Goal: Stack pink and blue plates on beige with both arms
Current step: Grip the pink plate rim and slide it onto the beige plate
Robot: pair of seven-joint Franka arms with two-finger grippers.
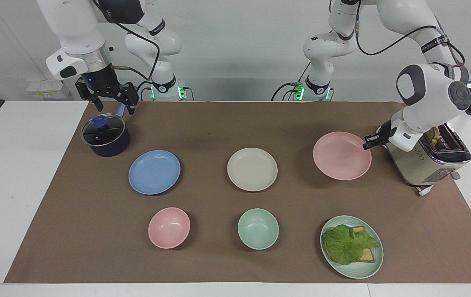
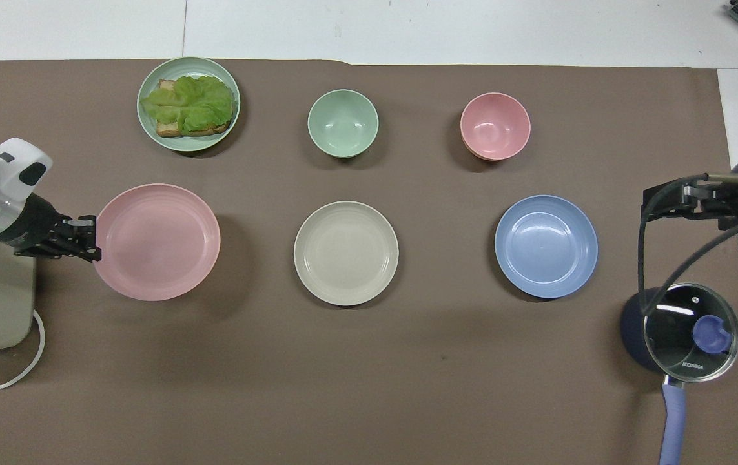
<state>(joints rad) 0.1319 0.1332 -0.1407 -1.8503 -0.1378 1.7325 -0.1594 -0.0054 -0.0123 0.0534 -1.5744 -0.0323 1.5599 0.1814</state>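
The pink plate [image 1: 341,156] [image 2: 157,242] hangs roughly level a little above the mat, at the left arm's end of the table. My left gripper [image 1: 368,144] [image 2: 90,236] is shut on its rim at the edge toward the toaster. The beige plate [image 1: 252,169] [image 2: 346,252] lies at the mat's middle. The blue plate [image 1: 154,171] [image 2: 546,246] lies beside it, toward the right arm's end. My right gripper [image 1: 115,108] [image 2: 653,205] waits open and empty in the air near the pot.
A dark pot with a glass lid [image 1: 105,135] sits near the blue plate. A beige toaster [image 1: 429,159] stands beside the left gripper. A pink bowl [image 1: 169,227], a green bowl [image 1: 258,228] and a green plate [image 1: 355,274] with toast and lettuce lie farther from the robots.
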